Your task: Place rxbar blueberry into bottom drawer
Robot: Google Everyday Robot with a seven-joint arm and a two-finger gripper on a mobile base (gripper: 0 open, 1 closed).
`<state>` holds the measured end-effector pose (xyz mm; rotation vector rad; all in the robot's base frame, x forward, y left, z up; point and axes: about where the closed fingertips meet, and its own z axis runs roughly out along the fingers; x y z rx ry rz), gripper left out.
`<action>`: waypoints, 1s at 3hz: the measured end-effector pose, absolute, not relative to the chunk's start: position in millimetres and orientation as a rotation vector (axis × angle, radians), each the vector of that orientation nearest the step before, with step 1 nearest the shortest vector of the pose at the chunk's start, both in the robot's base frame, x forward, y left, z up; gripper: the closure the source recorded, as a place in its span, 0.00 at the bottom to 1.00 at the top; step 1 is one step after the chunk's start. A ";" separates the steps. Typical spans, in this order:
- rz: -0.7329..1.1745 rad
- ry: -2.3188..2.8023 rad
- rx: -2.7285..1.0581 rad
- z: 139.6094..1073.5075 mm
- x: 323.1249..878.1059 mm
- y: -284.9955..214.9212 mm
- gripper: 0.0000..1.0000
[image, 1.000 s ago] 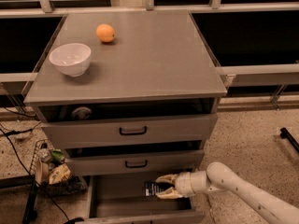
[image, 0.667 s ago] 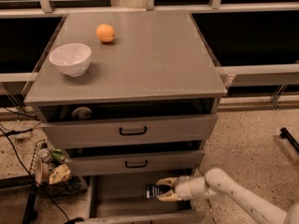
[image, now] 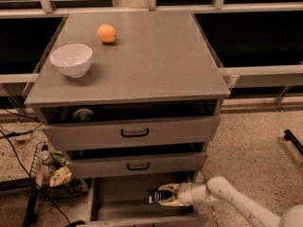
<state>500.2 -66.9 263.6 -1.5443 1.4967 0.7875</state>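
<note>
My gripper (image: pixel 164 195), over the bottom drawer (image: pixel 118 193), pinches the rxbar blueberry (image: pixel 152 196) by one end; I judge it light, stiffish and slick-wrapped.

No text, brand, number or sign can be read anywhere in the view. The rxbar blueberry (image: pixel 152 196), a dark wrapped bar at lower centre of the frame, shows a faint pale patch on its wrapper, but no letters can be made out. The gripper (image: pixel 163 196), also at lower centre, grips the bar's right end between its two fingers, inside the open bottom drawer (image: pixel 118 195). The drawer's grey faces carry no markings.
</note>
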 end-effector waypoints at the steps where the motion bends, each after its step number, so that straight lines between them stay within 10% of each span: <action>1: 0.801 1.498 -1.552 250.4 499.7 -63.7 1.00; 3: 0.762 1.530 -1.560 195.7 515.1 -60.7 1.00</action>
